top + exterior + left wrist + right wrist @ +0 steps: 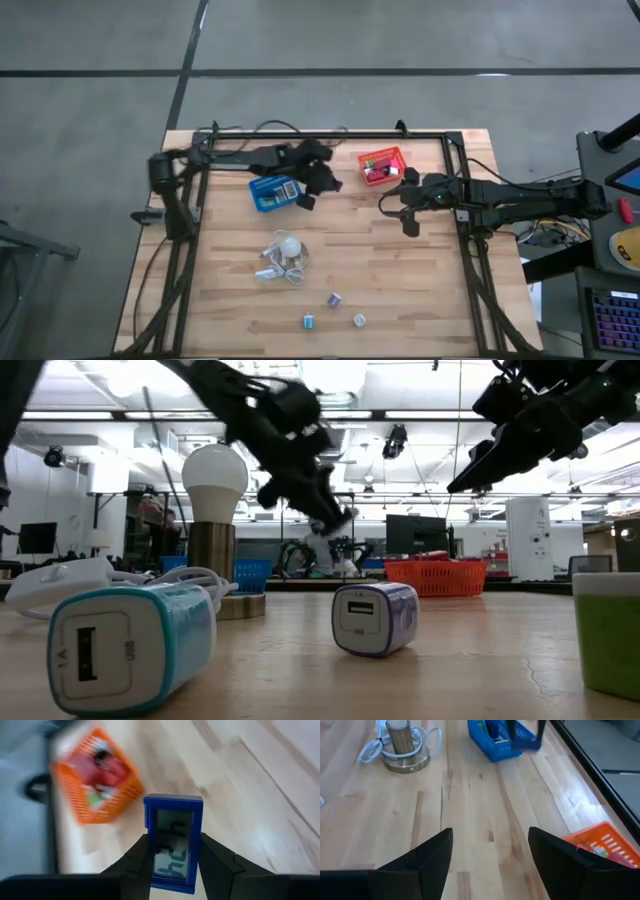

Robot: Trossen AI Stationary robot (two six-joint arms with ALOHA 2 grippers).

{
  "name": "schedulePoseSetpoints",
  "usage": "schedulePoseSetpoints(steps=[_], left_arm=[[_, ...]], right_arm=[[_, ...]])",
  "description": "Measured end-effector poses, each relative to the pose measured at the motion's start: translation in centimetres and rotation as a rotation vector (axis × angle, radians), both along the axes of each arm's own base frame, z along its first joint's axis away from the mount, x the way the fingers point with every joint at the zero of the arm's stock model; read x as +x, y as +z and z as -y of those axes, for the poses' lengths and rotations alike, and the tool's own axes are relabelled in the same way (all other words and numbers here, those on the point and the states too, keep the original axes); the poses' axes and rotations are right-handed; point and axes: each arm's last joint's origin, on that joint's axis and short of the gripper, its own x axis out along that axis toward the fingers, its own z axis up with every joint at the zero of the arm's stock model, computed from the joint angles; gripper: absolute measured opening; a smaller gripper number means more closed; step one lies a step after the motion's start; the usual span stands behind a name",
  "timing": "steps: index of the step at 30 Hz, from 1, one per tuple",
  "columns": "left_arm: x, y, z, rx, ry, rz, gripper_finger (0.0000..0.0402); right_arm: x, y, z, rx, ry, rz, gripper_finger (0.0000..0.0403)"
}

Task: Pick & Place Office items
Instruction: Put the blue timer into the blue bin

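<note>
Now the left hand [172, 865] squeezes a little blue clock [172, 842] up between the blue basket [273, 192] and orange basket [382, 165], the right hand [490, 855] waits open, and a loose squeeze could drop it onto the counter [400, 270].

Bench [400, 280] in front of me is pale butcher-block wood with a black tube frame [330, 135] round its edges, standing on a grey floor [90, 100] with dark seam lines. Blue mesh basket [273, 192] sits toward the far middle, orange mesh basket [382, 165] well apart from it on my right side, near the far rail. White round bulb [289, 244] stands upright on a brass-coloured base [405, 756], its white cord [272, 262] looped loosely around the base. Beyond the bench: open lab room, ceiling strip lights [100, 415], dark monitors [415, 532]. Off my right edge, a stand with a red button [626, 210] and a keyboard [612, 318].
</note>
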Motion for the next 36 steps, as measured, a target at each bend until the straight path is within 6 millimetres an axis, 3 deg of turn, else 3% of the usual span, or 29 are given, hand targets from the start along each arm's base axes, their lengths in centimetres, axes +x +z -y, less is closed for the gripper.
schedulePoseSetpoints(steps=[9, 16, 25, 36], left_arm=[[-7.0, 2.9, 1.4, -0.018, 0.178, 0.234, 0.0121], [-11.1, 2.2, 2.6, -0.062, 0.354, 0.245, 0.0121], [-12.8, -0.9, 3.0, -0.137, 0.474, 0.153, 0.0121], [-13.3, -1.9, 3.1, -0.189, 0.531, 0.119, 0.0121]], right_arm=[[0.1, 0.0, 0.0, -0.008, 0.008, 0.020, 0.0256], [0.2, -0.1, 0.0, -0.003, 0.022, 0.040, 0.0254], [0.1, -0.2, 0.0, -0.002, 0.022, 0.040, 0.0252], [0.1, -0.2, 0.0, -0.002, 0.022, 0.040, 0.0249]])
